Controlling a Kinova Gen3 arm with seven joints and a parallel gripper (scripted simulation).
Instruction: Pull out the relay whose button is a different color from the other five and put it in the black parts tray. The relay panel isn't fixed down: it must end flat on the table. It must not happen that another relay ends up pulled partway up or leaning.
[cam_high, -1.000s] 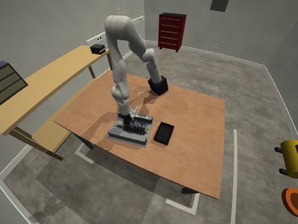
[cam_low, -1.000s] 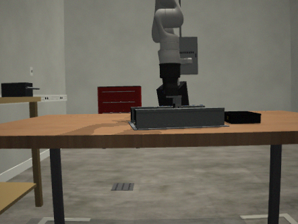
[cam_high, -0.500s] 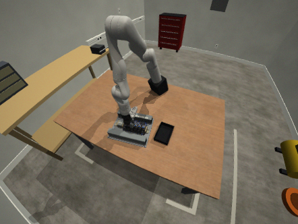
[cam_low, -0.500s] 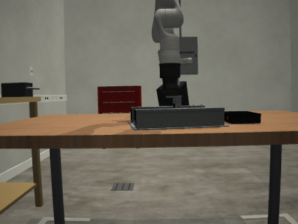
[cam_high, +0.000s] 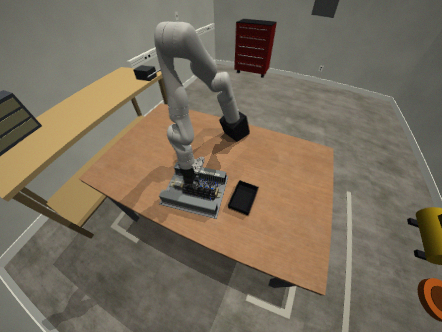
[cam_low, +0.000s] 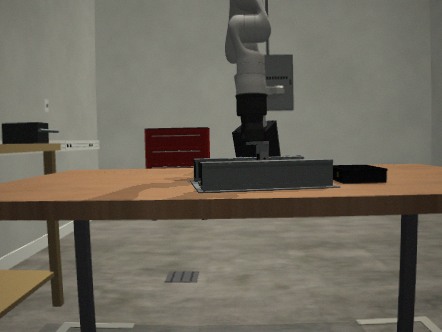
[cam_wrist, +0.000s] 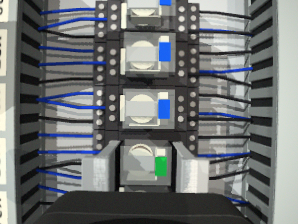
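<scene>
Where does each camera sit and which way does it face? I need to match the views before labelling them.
Top: high above a table corner, looking down at the arm, relay panel and black parts tray.
Exterior: table height, level, facing the panel's side wall; forearm and gripper show.
Wrist: on the gripper, looking down the relay row; both fingers clamp the green-button relay.
Shared: top and exterior both show panel, tray and red cabinet.
</scene>
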